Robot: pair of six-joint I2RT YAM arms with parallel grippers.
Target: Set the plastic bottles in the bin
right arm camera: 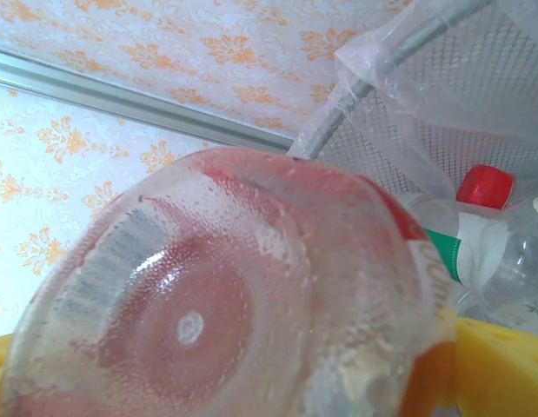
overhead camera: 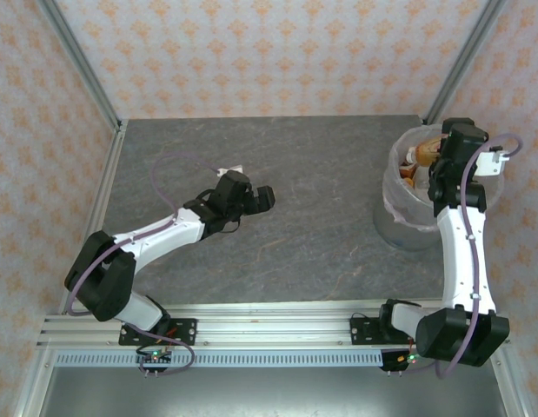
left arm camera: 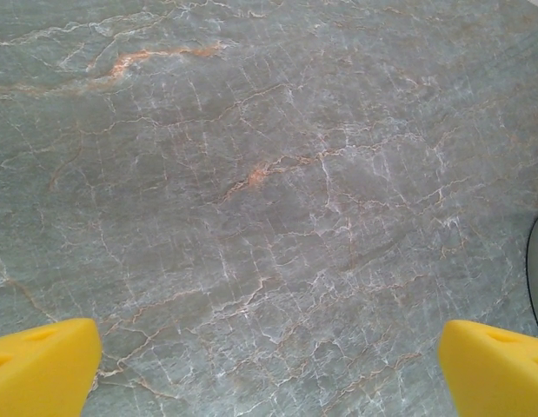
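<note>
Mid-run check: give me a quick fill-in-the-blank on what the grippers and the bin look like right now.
1. The bottle by the right gripper has a ____ label.
2. The left gripper is ____ and holds nothing.
3. The ____ arm reaches over the bin.
Missing words: red; open; right.

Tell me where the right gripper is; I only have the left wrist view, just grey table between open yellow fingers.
Observer: The right gripper is over the bin, at the table's far right.
Operator: Holding anything?
Observer: No, a red-labelled bottle is right by its open yellow fingers, base toward the wrist camera.
Operator: Anything in the bin?
Observer: At least a red-capped bottle with a white-green label.
</note>
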